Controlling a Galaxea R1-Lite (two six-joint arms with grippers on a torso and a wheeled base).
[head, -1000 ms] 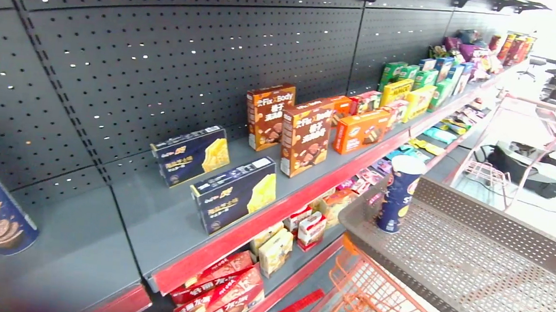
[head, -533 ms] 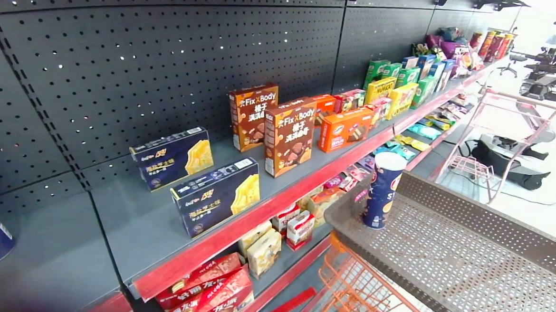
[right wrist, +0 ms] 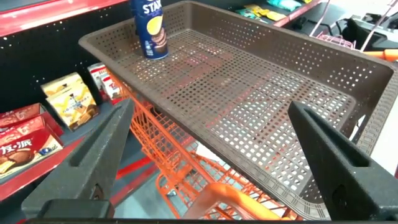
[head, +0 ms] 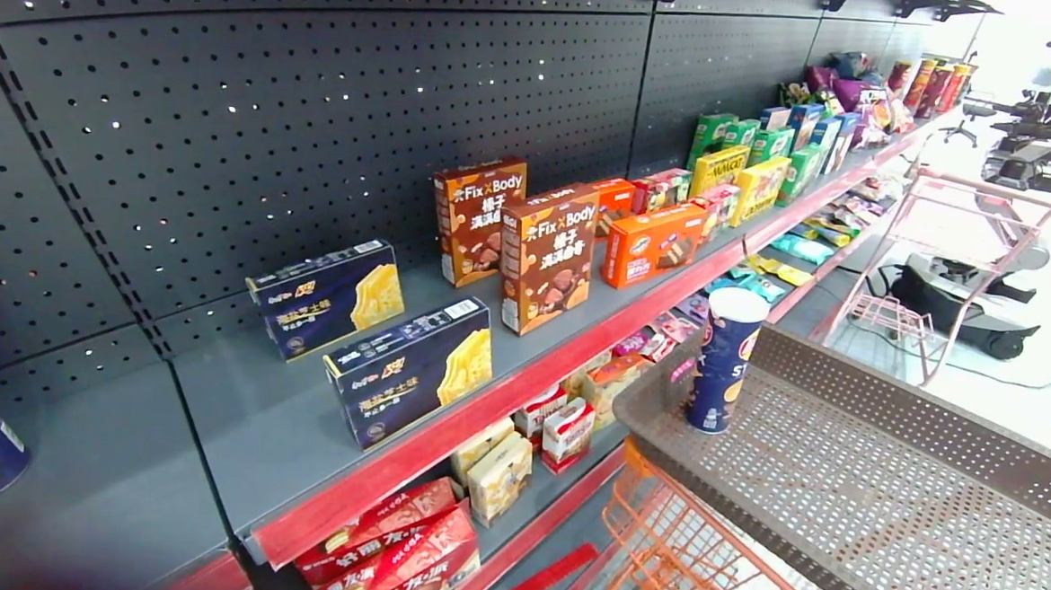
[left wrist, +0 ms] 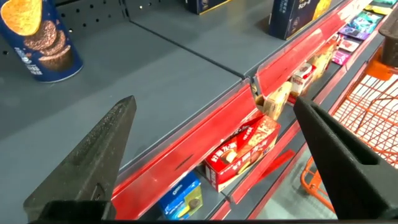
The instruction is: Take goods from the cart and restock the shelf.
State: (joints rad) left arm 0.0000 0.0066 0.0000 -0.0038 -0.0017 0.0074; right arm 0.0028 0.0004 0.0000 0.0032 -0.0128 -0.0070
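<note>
Only cam shifted; L end effector (left wrist: 214,102) apart near shelf (left wrist: 186,68), R end effector (right wrist: 211,106) apart facing tray (right wrist: 267,93) w/ can (right wrist: 149,28).

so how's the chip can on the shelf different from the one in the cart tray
The shelf can stands on the grey shelf; the cart can stands in a corner of the brown perforated tray. The cart can's white lid shows; the shelf can's top is cut off. Both are upright dark blue tubes.
</note>
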